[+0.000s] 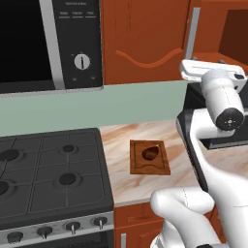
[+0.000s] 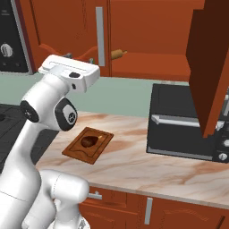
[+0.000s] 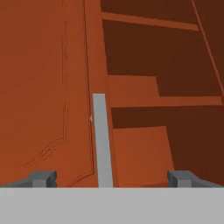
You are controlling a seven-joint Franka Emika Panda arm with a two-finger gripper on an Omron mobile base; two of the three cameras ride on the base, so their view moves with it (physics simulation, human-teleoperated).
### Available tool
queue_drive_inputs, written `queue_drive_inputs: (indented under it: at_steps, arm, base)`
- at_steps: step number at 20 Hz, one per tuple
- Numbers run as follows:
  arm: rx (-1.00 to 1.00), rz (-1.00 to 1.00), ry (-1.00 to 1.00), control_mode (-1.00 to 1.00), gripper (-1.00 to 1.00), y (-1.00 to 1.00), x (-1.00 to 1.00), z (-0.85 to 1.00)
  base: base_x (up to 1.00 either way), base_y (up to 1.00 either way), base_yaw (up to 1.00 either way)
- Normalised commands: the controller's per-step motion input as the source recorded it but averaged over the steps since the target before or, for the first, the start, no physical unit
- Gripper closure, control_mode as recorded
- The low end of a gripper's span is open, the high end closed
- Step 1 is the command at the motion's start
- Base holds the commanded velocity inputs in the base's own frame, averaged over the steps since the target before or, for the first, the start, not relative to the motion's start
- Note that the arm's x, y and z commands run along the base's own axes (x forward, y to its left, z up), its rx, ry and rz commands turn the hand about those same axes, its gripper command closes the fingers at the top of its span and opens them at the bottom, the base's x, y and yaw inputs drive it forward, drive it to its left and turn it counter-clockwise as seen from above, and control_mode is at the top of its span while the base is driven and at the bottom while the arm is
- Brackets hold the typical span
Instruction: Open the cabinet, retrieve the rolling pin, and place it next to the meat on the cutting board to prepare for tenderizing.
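Here, in the left base view, the white arm rises at the right toward the cabinet [image 1: 145,38], whose left door is closed, its grey bar handle [image 1: 192,31] running up beside the arm's hand; below, on the marbled desk [image 1: 121,140], the cutting board [image 1: 150,157] lies just right of the stove [image 1: 51,174] with the meat [image 1: 150,153] resting on it. In the right base view the cabinet's right door [image 2: 208,67] hangs swung open toward the camera above a black toaster oven [image 2: 188,125], and the rolling pin [image 2: 117,54] shows as a tan end on the cabinet shelf, just right of the closed door's handle and near the hand; whether the rest of the pin lies behind that door cannot be told. In the hand view the gripper [image 3: 111,178] has its jaws fully released, holding nothing, their tips set wide to either side of the grey handle, with the dark open shelving to the right. Judged from this, the step in hand is getting at the pin: it would go best by either closing squarely on that bar and drawing the left door open along its arc, or shifting right into the open bay, keeping the jaws wide and level with the shelf, and taking the pin across its middle so it does not tip.
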Motion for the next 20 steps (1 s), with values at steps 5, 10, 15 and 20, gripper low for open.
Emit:
queue_drive_inputs:
  at_steps: [5,10,15,20]
  arm:
    - [0.0,0.07,-0.01,-1.0,-1.0,0.0,0.28,0.0]
    - [0.0,0.03,0.0,-1.0,-1.0,-0.04,0.31,0.0]
    - [-0.02,0.0,0.0,-1.0,-1.0,-0.12,0.28,0.0]
    - [-0.02,0.0,0.0,-1.0,-1.0,-0.09,0.25,0.0]
  base:
    - [0.0,0.0,0.0]
    - [0.0,0.0,0.0]
    - [0.0,0.0,0.0]
    - [0.0,0.0,0.0]
